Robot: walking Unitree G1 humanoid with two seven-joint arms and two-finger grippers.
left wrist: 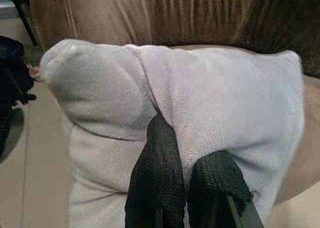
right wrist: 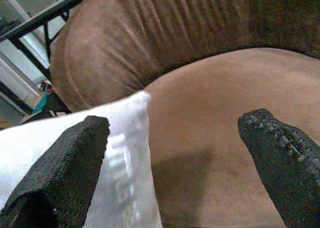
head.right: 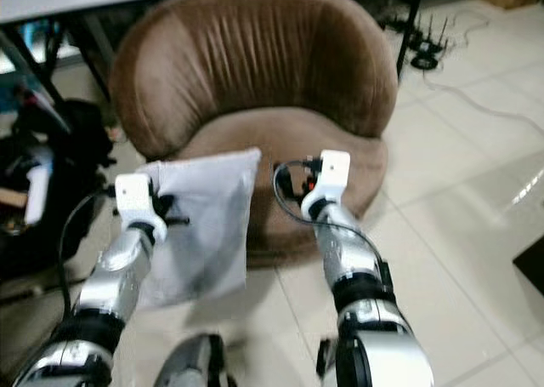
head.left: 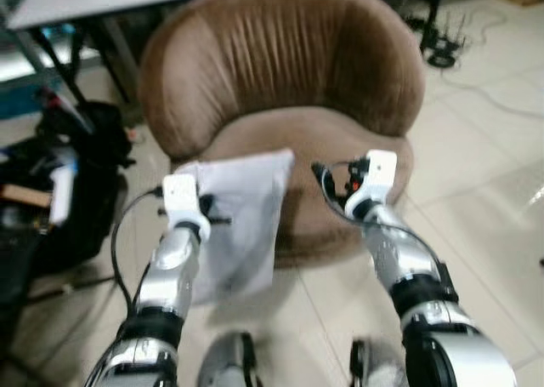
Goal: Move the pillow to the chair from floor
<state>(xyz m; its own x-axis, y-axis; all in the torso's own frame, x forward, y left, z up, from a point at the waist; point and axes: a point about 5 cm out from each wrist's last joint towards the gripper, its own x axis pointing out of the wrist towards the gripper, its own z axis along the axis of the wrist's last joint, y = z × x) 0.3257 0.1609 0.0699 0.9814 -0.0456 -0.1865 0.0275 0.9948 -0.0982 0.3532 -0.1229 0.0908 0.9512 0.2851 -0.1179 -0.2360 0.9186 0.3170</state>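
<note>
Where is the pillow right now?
The pillow hangs off the floor in the left gripper, against the chair's front edge on the robot's left, top corner just over the seat.

The left tool (left wrist: 186, 188) has its finger bases cut off by the bottom edge of the left wrist view, and its tips sink into the pillow (left wrist: 200, 107), so the grip point is hidden. In the head views the dark clutter (head.left: 59, 183) at the left of the frame is too blurred to identify. The chair (head.left: 280, 64) loses its top at the upper edge.
</note>
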